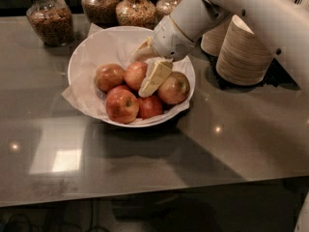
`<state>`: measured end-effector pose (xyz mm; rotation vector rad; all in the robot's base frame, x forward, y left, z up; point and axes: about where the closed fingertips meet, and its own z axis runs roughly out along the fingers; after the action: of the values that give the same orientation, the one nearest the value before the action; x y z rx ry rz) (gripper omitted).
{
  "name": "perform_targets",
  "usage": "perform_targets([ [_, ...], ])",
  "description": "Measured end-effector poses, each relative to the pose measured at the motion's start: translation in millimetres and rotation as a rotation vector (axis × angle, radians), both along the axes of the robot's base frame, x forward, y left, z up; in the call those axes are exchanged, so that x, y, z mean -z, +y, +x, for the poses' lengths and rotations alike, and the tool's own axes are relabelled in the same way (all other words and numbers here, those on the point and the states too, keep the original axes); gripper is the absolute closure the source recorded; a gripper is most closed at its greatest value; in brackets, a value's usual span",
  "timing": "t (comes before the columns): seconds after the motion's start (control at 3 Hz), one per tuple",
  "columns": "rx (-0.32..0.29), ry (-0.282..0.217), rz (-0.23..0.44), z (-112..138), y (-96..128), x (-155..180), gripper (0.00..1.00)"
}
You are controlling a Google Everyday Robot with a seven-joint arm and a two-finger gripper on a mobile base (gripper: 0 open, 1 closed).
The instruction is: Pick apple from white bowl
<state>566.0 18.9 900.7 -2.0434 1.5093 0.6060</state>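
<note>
Camera view, sweeping from the left: a glass jar [48, 21] stands at the far left of the grey table [154, 173], filled with something brown and grainy. I can't make out what it is. Three more jars [136, 7] sit in a row along the back edge with similar brownish fill.

Coming across, I'm on the white bowl [79, 57], wide and shallow. It is lined with crumpled white paper [72, 96] that spills over the left rim. Five apples are piled inside. At the left is a reddish one [109, 76]. In front is a big red one [121, 105] showing a stem dimple. Beside that is a smaller dark-red one [150, 106].

The apple [133, 74] I'm after sits mid-bowl toward the back, reddish-orange and round, its right side hidden behind my tool. The gripper [141, 75] is down in the bowl right at it with the jaws apart. One pale finger [154, 77] lies across the apple's right side, and the other shows behind its top. I can't say whether either one is pressing on the fruit.

To the right is a reddish-orange apple [174, 87], just beside that finger. Past the bowl, two stacks of tan paper bowls [244, 52] stand under the white arm [260, 13].
</note>
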Motion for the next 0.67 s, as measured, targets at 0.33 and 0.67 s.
perform_targets([
  [0.33,0.001,0.0,0.0,0.1,-0.1,-3.2,0.47],
  [0.67,0.006,0.006,-0.005,1.5,-2.0,-2.2,0.7],
])
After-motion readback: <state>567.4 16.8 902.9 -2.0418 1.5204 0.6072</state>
